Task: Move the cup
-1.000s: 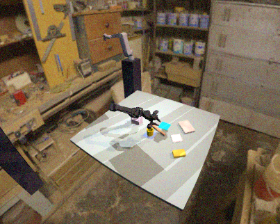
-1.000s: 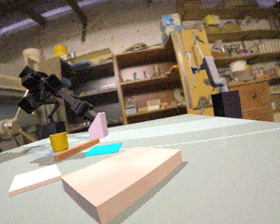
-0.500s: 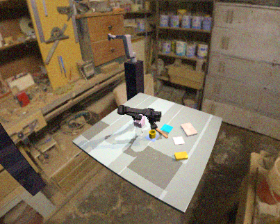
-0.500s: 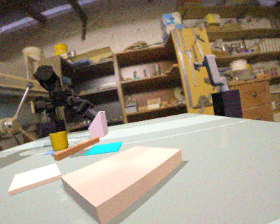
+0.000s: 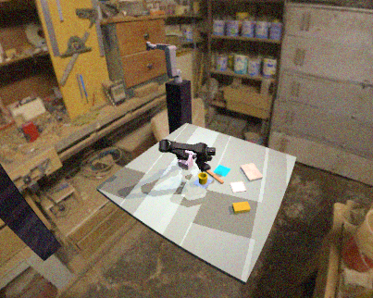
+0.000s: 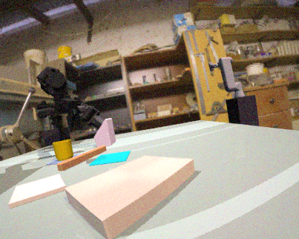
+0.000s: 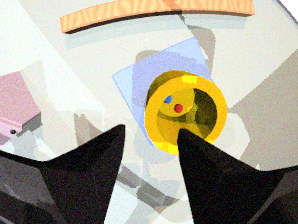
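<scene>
The yellow cup (image 5: 203,179) (image 6: 63,150) (image 7: 216,95) stands upright on the pale blue pad (image 5: 210,181) (image 6: 53,162) (image 7: 160,61). A blue marble (image 7: 168,99) and a red marble (image 7: 178,108) show inside it. The cyan pad (image 5: 222,170) (image 6: 110,158) has nothing on it. My gripper (image 7: 152,132) is partly open and empty, above the cup. In the wrist view the right fingertip overlaps the cup's near rim and the left fingertip is left of the cup. Whether a finger touches the cup cannot be told.
An orange-brown bar (image 5: 215,176) (image 6: 83,157) (image 7: 160,7) lies beside both pads. A pink block (image 5: 187,159) (image 6: 105,133) (image 7: 17,100) stands near the arm. A pale thick slab (image 5: 251,171) (image 6: 131,182), a smaller pale tile (image 5: 238,187) (image 6: 38,188) and a yellow block (image 5: 241,207) lie farther off.
</scene>
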Robot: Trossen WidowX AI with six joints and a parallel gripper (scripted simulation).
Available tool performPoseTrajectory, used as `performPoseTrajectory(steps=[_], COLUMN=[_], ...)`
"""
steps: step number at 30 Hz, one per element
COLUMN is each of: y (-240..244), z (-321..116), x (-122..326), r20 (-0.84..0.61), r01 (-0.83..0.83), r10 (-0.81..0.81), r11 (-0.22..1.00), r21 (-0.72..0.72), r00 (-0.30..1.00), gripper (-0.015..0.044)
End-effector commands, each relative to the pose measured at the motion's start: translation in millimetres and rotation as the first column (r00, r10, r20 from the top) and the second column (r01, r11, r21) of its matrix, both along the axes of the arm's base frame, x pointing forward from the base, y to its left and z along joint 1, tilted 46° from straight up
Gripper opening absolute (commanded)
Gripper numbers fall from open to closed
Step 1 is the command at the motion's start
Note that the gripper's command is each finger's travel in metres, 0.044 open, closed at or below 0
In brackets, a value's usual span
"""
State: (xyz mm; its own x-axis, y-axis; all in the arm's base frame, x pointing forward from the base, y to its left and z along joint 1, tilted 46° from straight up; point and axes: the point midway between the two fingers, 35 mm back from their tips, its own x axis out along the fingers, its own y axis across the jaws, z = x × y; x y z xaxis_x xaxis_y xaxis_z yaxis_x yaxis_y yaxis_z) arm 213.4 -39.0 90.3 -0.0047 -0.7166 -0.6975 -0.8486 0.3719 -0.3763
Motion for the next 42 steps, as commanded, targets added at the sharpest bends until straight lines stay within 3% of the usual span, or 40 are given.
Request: performPoseTrajectory(steps=[1, 42], y=[-2.1, -45.9], z=[-2.1, -43.1], x=[-0.3, -1.1], r20=[-0.013, -0.012], r01=[-0.006, -0.006], r10=[0.006, 0.006], r11=[1.0, 1.0], r21=[-0.007, -0.01], r00=[1.0, 1.0], gripper=[0.0167, 0.0167])
